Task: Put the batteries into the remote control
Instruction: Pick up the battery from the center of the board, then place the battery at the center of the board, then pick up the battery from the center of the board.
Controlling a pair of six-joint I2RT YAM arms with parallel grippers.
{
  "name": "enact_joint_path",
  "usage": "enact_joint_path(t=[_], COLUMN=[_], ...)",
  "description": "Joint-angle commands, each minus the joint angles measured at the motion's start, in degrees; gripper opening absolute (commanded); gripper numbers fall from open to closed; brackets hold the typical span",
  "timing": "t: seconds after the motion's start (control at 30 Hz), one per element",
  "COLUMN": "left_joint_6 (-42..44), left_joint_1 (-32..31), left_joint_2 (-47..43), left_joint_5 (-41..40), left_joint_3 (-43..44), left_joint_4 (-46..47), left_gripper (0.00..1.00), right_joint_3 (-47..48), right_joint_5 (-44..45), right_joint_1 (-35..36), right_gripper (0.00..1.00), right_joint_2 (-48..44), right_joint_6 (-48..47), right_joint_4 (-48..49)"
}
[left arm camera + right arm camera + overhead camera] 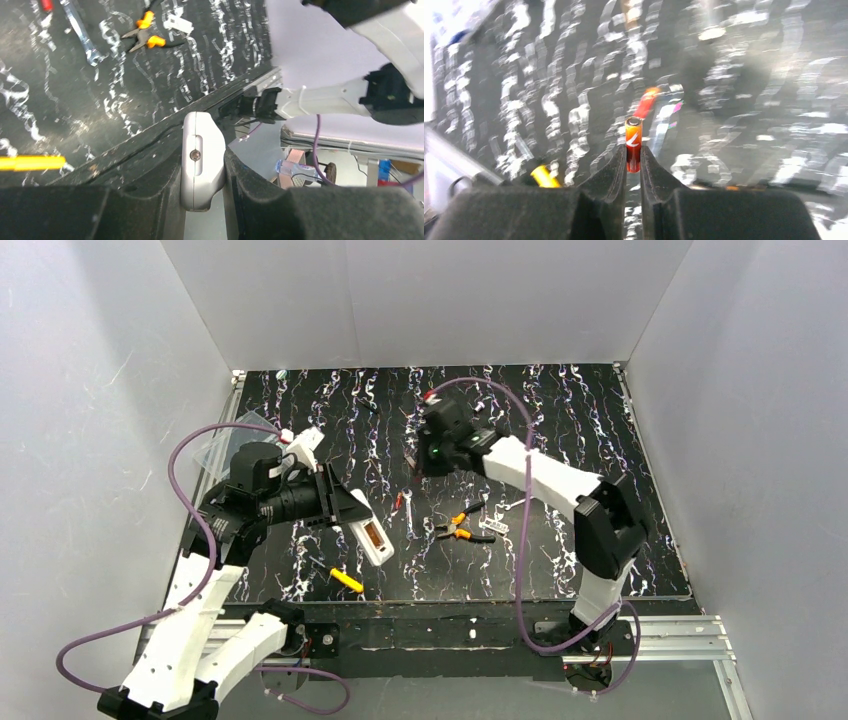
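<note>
The left gripper pinches the small white oblong plastic remote control above the near-left part of the black marbled mat, with the remote's recess facing up. Toward the middle far side, the right gripper is clamped on one tiny red-orange cylindrical battery, which stands upright between its fingers. A second, blurred red-orange battery lies on the mat just beyond.

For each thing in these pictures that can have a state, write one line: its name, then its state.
remote control: clamped in the left gripper, battery recess uncovered.
held battery: pinched between the right gripper fingers, not yet loaded.
second battery: lying loose on the table.
pliers: lying on the table, handles slightly apart.
yellow-handled tool: lying on the table, untouched.
</note>
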Motion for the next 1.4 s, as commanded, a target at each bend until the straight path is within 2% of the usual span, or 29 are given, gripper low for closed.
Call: enact_joint_path(t=[0.0,0.2,0.4,0.47,0.57,0.63,0.9,0.97,1.17,1.37], left_joint_6=[-1.3,-0.3,-0.2,-0.1,0.0,-0.1,-0.4,-0.4,-0.5,-1.3], left_joint_1=[-0.2,-0.2,-0.2,-0.3,-0.2,-0.2,-0.2,-0.2,-0.2,-0.2], left_joint_2=[-0.9,-1.2,-1.2,-1.2,-1.1,-1.0,-0.5,-0.5,0.2,2.9], left_joint_5=[12.1,13.2,12.5,12.2,11.8,11.6,11.4,11.5,14.7,16.5], left_joint_3=[-2.5,-2.7,-2.4,-2.4,-2.6,-2.7,-2.8,-2.7,-1.7,0.3], left_joint_4=[10.7,11.5,10.1,9.8,9.6,9.7,10.0,10.3,13.1,19.8], left_gripper=[0.0,0.0,0.0,0.0,0.0,0.0,0.0,0.0,0.0,0.0], right_joint_3=[-4.1,0.5,3.8,4.1,3.5,2.2,-1.4,-2.0,-2.5,-4.8], right_joint_5=[11.4,21.4,22.9,21.8,20.1,19.0,15.1,13.3,10.5,12.9], right_joint_1=[-7.5,-8.1,-8.1,-8.1,-8.0,-8.0,-8.1,-8.1,-8.2,-8.2], right_gripper=[0.01,0.01,0.03,0.08,0.24,0.3,0.35,0.34,0.02,0.01], right_joint_2=[0.2,8.1,13.3,14.2,14.9,14.7,13.4,13.5,12.4,2.7], right_joint_6=[-10.4,-16.7,-16.5,-15.7,-14.8,-14.2,-12.0,-11.5,-10.3,-11.6], right_joint_4=[-5.4,-11.6,-15.8,-16.9,-17.7,-17.4,-16.2,-15.8,-15.1,-13.2])
